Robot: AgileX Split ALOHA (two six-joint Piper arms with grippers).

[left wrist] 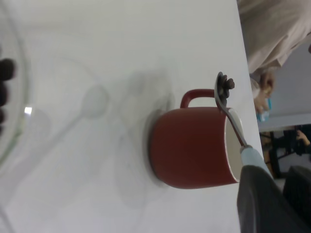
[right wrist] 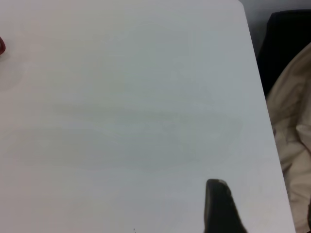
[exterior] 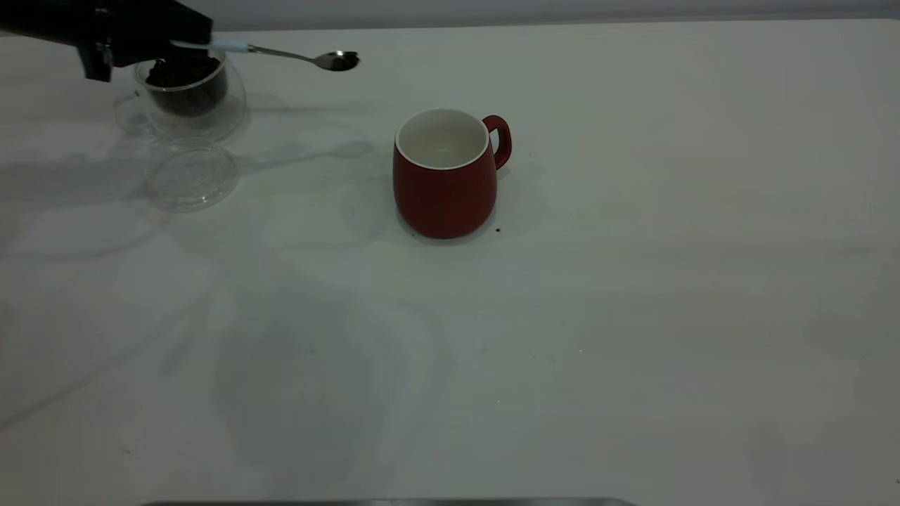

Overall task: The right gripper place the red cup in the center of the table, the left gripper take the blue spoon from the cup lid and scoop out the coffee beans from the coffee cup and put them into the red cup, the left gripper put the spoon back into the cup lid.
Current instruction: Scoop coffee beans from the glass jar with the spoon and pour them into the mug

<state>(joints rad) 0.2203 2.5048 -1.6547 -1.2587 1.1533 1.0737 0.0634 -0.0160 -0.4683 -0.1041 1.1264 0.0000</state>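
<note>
Dark red mug (exterior: pixel 444 184), white inside. White worktop (exterior: pixel 633 316). Spoon (exterior: pixel 309 57): shiny metal bowl, pale blue, almost white handle. Clear glass cup (exterior: pixel 186 95) holding seemingly dark brown beans (exterior: pixel 184 74). Black hand (exterior: pixel 176 31).

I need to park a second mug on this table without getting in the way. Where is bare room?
The table is bare right of the red cup and across the whole near side. The far-left corner is crowded: the coffee cup, the cup lid, and the left end effector holding the blue spoon above them.
</note>
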